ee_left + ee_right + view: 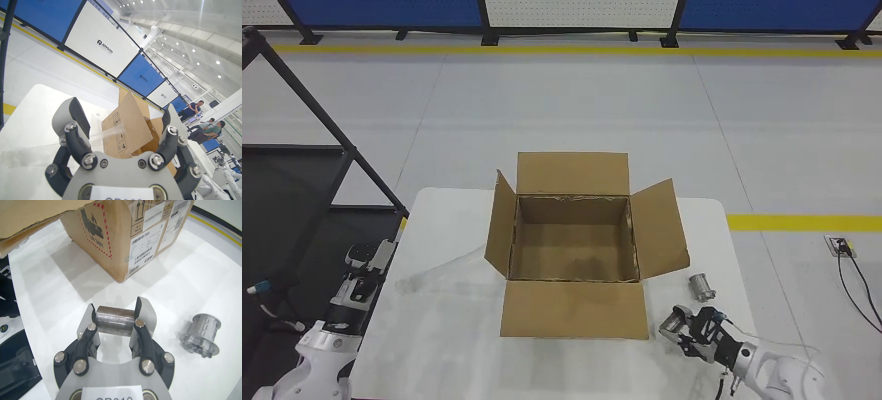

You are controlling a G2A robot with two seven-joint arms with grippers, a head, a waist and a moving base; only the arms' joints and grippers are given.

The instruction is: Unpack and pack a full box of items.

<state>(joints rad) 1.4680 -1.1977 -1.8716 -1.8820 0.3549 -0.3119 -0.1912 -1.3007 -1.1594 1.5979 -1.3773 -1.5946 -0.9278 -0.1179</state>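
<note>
Clamping a metal cylinder [114, 321], the right hand [115, 306] hides its ends.

Right end effector [115, 308] clamps a dark metal cylinder [114, 321] crosswise, one pad on each flat end. The cylinder is worn and scuffed and sits low over the white surface [170, 285]. A silver ribbed metal part [200, 332] with a notched flange lies on its side near the end effector, apart from it. Beyond both stands a cardboard box [113, 237], corner facing the camera, with shipping labels [145, 249] and a red-dashed hazard mark on its walls. A box flap [28, 219] hangs out over the surface.
</note>
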